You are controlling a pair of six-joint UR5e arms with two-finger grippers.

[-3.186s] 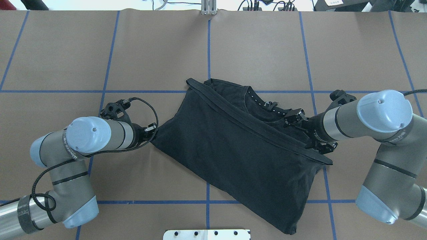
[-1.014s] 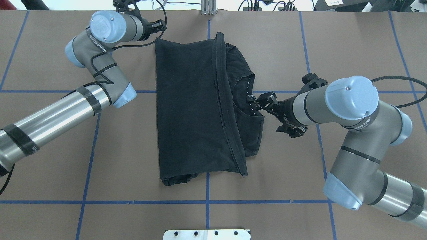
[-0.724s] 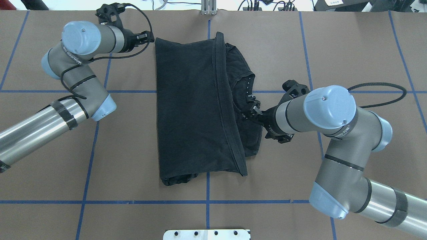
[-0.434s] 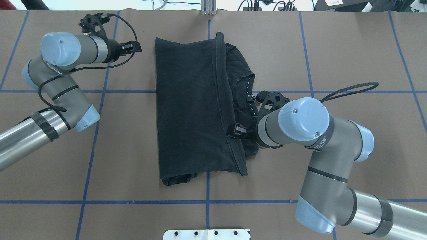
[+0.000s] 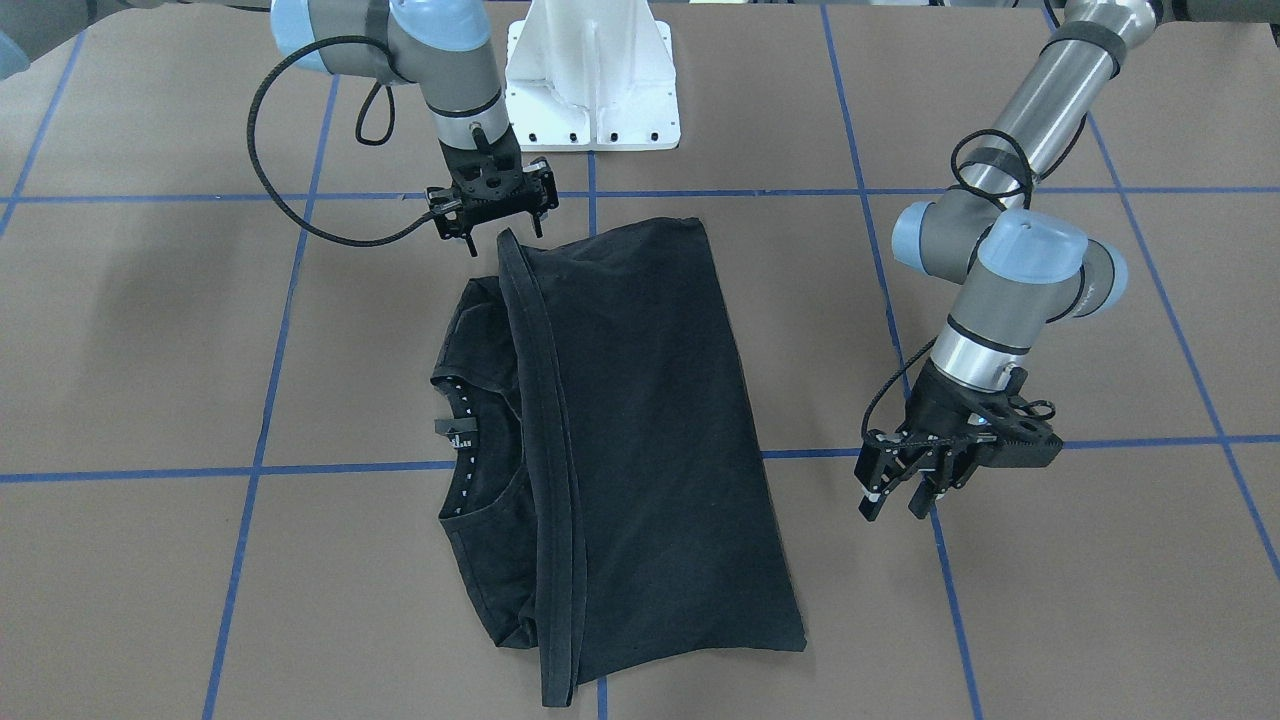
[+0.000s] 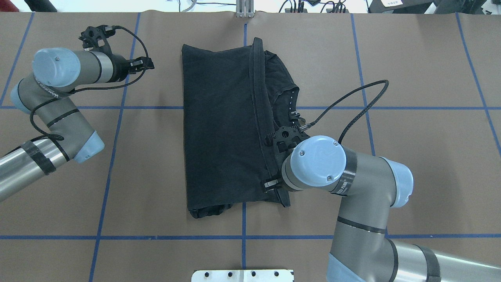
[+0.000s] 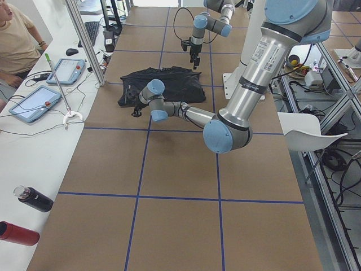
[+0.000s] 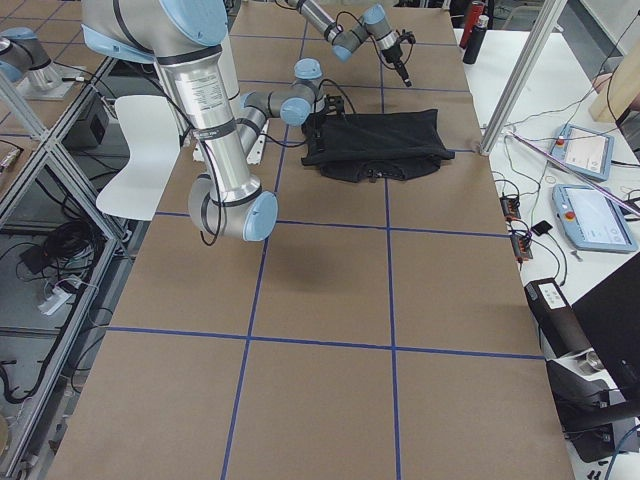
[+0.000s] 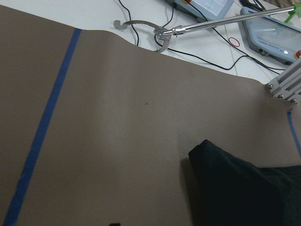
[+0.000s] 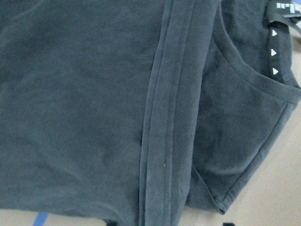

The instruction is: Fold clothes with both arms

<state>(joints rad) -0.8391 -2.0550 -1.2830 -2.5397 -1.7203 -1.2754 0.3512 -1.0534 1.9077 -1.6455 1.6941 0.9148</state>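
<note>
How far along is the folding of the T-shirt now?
Done: the T-shirt lies flat, folded once, hem by the collar. In hand: nothing; right gripper, jaws open, hovers over the hem's end; left gripper, jaws open, stands clear. Left: the further folds.

Matt black cloth T-shirt [image 6: 219,125] under right gripper [image 5: 503,235], matt brown paper tbl cover [image 5: 1050,600] below left gripper [image 5: 893,508], arms [image 6: 15,172] smooth metal w/ glossy lt-blue plastic caps [image 6: 317,160]

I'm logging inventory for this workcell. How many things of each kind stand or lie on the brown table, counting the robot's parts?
Black T-shirt: 1
Robot arms: 2, the left arm and the right arm
White pedestal base: 1
Total: 4
</note>
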